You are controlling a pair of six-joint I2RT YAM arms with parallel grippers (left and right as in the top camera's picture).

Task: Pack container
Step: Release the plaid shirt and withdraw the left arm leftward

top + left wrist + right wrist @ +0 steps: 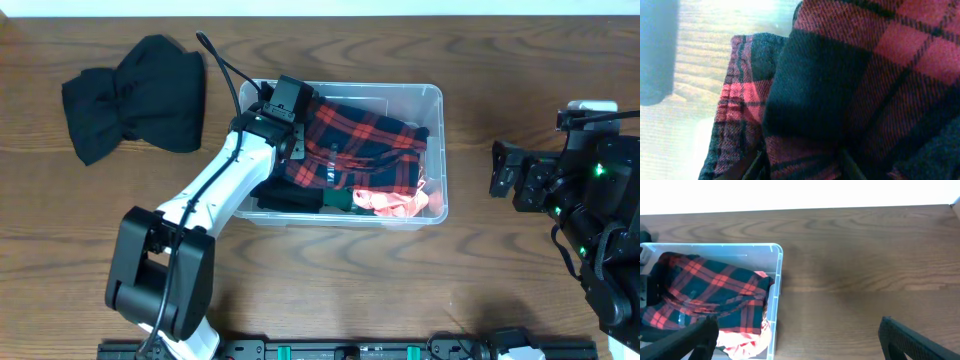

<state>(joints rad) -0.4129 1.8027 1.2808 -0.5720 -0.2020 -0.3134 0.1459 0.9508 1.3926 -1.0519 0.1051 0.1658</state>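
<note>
While left gripper (302, 140) sits down inside container (437, 150) at table centre, packing looks partly done: red plaid garment (365, 145), pink cloth (390, 203) at 5 o'clock corner and dark pieces (290, 198) along 6 o'clock wall inside. Fingers (754, 169) flank plaid fold; clamped or loose, cannot tell. Left over: black garment (135, 95) on table, 10 o'clock. Right gripper (797, 325), 3 o'clock, spread wide, empty. No obstacle seen between.

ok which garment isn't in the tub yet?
The black bundle on the table left of the tub; plaid shirt, pink cloth and green cloth are inside.
</note>
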